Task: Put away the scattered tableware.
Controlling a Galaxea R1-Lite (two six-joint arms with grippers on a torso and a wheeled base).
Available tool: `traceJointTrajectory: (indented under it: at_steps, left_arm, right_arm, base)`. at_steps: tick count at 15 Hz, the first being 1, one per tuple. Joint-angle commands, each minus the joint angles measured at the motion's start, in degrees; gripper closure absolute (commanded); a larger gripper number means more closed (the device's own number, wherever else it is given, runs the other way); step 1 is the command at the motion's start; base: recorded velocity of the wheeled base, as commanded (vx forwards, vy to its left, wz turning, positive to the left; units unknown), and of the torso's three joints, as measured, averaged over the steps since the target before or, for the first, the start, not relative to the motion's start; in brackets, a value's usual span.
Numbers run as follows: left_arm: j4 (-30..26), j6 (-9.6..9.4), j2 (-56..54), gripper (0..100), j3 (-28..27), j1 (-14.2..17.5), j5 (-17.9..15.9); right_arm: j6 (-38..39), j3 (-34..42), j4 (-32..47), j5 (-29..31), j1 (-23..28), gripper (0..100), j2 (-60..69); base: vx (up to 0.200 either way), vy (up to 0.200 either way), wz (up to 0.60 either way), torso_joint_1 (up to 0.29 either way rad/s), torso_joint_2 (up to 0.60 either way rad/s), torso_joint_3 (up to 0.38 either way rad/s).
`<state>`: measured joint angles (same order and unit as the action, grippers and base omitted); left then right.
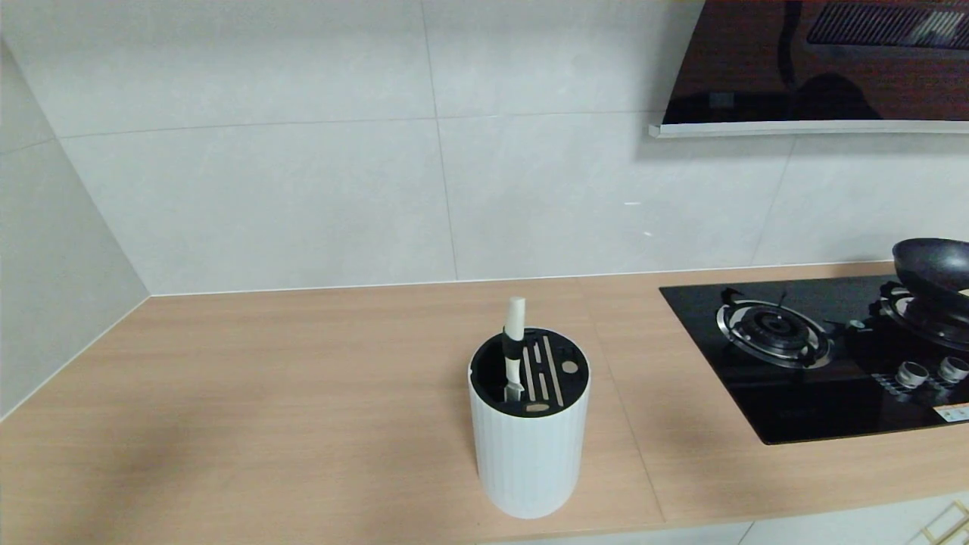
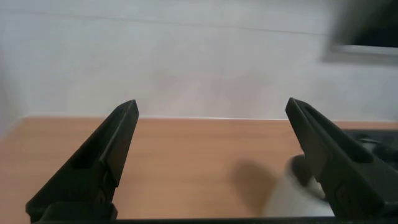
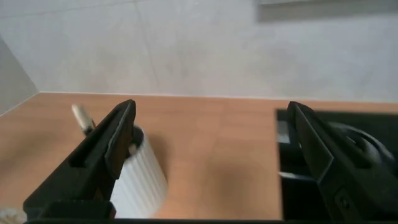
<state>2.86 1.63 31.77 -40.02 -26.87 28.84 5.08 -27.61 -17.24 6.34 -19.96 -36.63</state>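
Observation:
A white ribbed knife holder point(image 1: 530, 446) with a black slotted top stands on the wooden counter point(image 1: 265, 393) near its front edge. One knife point(image 1: 513, 348) with a white and black handle sticks upright in a slot. In the left wrist view my left gripper point(image 2: 211, 118) is open above the counter, with the holder point(image 2: 292, 193) blurred beyond it. In the right wrist view my right gripper point(image 3: 211, 118) is open and empty, with the holder point(image 3: 140, 177) and the knife handle point(image 3: 81, 118) behind one finger.
A black gas hob point(image 1: 825, 356) with two burners and knobs lies at the counter's right, with a dark wok point(image 1: 933, 265) on the far burner. A range hood point(image 1: 817, 68) hangs above it. Grey tiled walls close the back and left.

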Motion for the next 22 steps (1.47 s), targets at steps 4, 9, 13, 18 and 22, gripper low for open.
traceJointTrajectory:
  at_steps: [4, 9, 13, 18, 22]
  left_arm:
    - [-9.6, -1.11, -20.8, 0, 4.1, 12.1, -1.1]
    - [-8.5, -4.36, -26.1, 0, 12.8, 20.5, -0.7]
    - [-6.0, -6.20, -31.8, 0, 25.8, 26.9, -3.3]
    - [-0.9, -2.86, -31.8, 0, 40.0, 26.9, -17.0]
    - [-3.0, -4.71, -31.5, 0, 40.0, 26.9, -29.0]
  right_arm:
    - [-5.3, 1.9, 17.0, -2.9, 11.0, 0, 27.3]
    - [-7.6, 2.9, 23.2, -6.7, 19.5, 0, 35.6]
    - [-7.6, 6.1, 24.4, -2.2, 20.1, 0, 36.5]
    - [-7.7, 22.4, 13.5, -3.4, 20.1, 0, 36.6]
    - [-8.4, 27.6, 16.0, -9.4, 20.1, 0, 36.6]
  base:
    - [0.000, 0.000, 0.00, 0.000, 0.00, 0.000]
    - [0.000, 0.000, 0.00, 0.000, 0.00, 0.000]
    - [0.000, 0.000, 0.00, 0.000, 0.00, 0.000]
    - [0.000, 0.000, 0.00, 0.000, 0.00, 0.000]
    - [0.000, 0.000, 0.00, 0.000, 0.00, 0.000]
